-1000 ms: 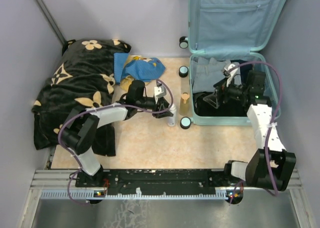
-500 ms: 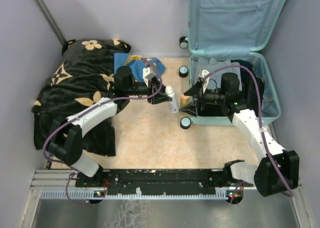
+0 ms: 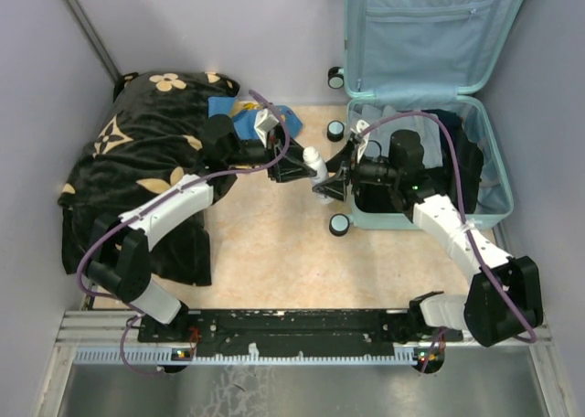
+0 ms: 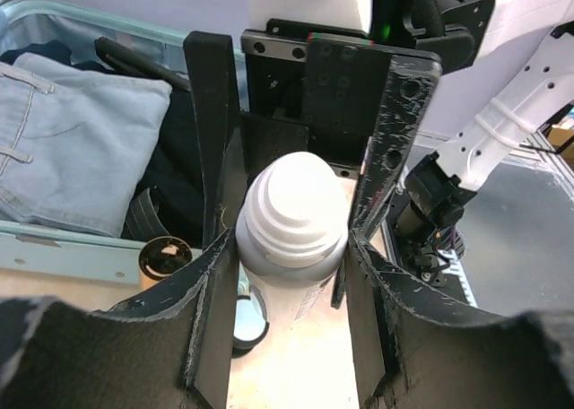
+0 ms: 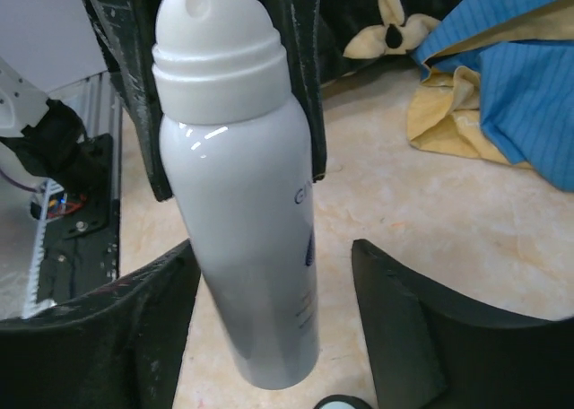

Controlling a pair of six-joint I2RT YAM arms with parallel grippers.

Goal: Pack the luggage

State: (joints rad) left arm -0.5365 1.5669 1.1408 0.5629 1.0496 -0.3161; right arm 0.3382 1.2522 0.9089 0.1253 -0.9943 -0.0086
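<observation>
The luggage [image 3: 482, 211], a pale mint-blue suitcase, lies open at the right with its lid [image 3: 430, 33] leaning on the back wall. Jeans [image 4: 72, 131] and dark clothes lie in it. My left gripper [image 3: 306, 167] is shut on a white spray bottle [image 3: 316, 168], held just left of the suitcase and off the floor. In the left wrist view the bottle's cap [image 4: 291, 213] sits between my fingers. My right gripper [image 3: 331, 181] is open around the bottle's lower body [image 5: 256, 274], with a gap on its right side.
A black blanket with tan flowers [image 3: 137, 161] covers the left floor. A blue and yellow cloth [image 3: 239, 115] lies beside it, also in the right wrist view [image 5: 511, 86]. A small tan jar [image 4: 164, 258] and a suitcase wheel [image 3: 339, 223] stand by the suitcase's left wall.
My left gripper lifted the spray bottle from the floor and tilted it toward the suitcase. My right gripper came out of the suitcase leftward and now straddles the bottle.
</observation>
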